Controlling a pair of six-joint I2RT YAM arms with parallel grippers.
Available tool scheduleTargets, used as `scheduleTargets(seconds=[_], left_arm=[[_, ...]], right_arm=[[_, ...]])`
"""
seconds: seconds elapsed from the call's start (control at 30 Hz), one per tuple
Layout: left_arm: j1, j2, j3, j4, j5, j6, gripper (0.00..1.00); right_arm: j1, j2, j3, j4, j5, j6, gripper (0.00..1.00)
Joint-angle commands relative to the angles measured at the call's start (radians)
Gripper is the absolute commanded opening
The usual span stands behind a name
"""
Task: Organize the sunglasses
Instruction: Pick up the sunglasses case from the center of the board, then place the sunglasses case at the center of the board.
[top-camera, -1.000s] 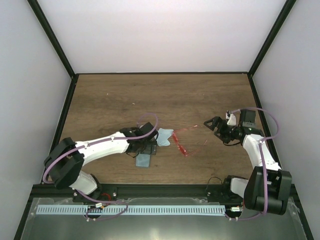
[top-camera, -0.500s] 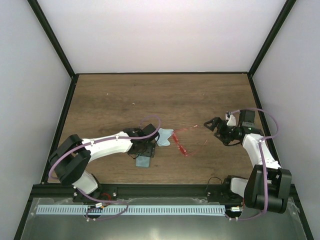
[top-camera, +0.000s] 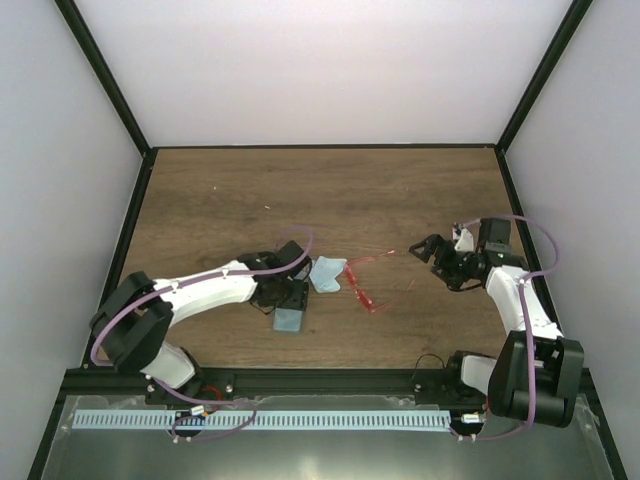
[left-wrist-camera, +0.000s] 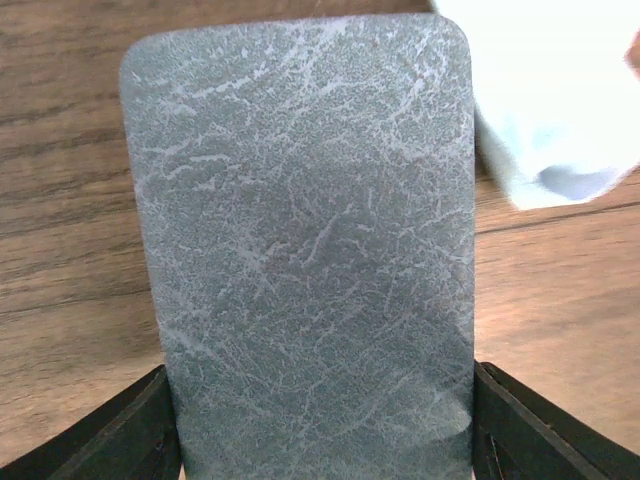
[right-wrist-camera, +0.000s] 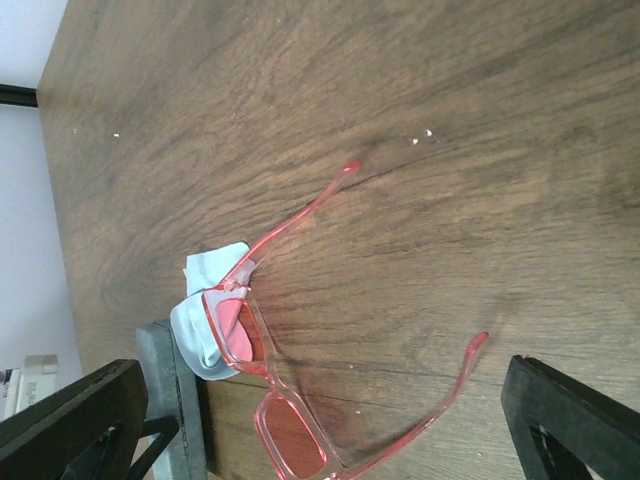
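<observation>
Red sunglasses on table, left end effector straddling grey case, right end effector spread.

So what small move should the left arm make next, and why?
Probably close the left gripper on the case: the case lies between its fingers, which flank its sides. The sunglasses lie unfolded on the table, partly over the cloth.
</observation>
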Motion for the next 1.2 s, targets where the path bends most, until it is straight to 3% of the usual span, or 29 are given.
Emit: scheduleTargets(seconds=[0.0, 0.13, 0.23, 0.4, 0.57, 0.67, 0.8, 0.9, 1.1, 1.17], left_arm=[[0.071, -0.107, -0.005, 0.106, 0.194, 0.041, 0.58], [0.138, -0.187, -0.006, 0.158, 0.351, 0.115, 0.56], [0.179, -0.258, -0.080, 0.307, 0.501, 0.128, 0.56], [0.212, -0.310, -0.182, 0.572, 0.712, 0.033, 0.56], [0.212, -0.297, -0.191, 0.733, 0.781, -0.058, 0.53], [0.212, -0.275, -0.137, 0.637, 0.710, -0.019, 0.53], [0.198, -0.196, 0.033, 0.266, 0.390, 0.131, 0.49], [0.178, -0.164, 0.068, 0.129, 0.196, 0.169, 0.45], [0.044, -0.102, -0.029, 0.121, 0.000, 0.048, 0.44], [-0.007, -0.077, -0.059, 0.154, -0.036, -0.021, 0.50]], right_arm=[[0.011, -0.025, 0.063, -0.017, -0.019, -0.015, 1.00], [0.012, -0.029, 0.068, 0.007, -0.085, -0.006, 1.00], [0.026, -0.051, 0.057, 0.079, -0.167, 0.018, 1.00], [0.102, -0.106, 0.075, 0.210, -0.315, 0.096, 1.00], [0.170, -0.111, 0.100, 0.312, -0.398, 0.155, 1.00], [0.228, -0.074, 0.123, 0.294, -0.369, 0.142, 0.99], [0.285, -0.018, 0.148, 0.221, -0.273, 0.111, 0.99], [0.288, -0.001, 0.154, 0.202, -0.242, 0.099, 0.99], [0.314, 0.027, 0.173, 0.167, -0.177, 0.060, 1.00], [0.346, 0.027, 0.193, 0.126, -0.098, 0.026, 1.00]])
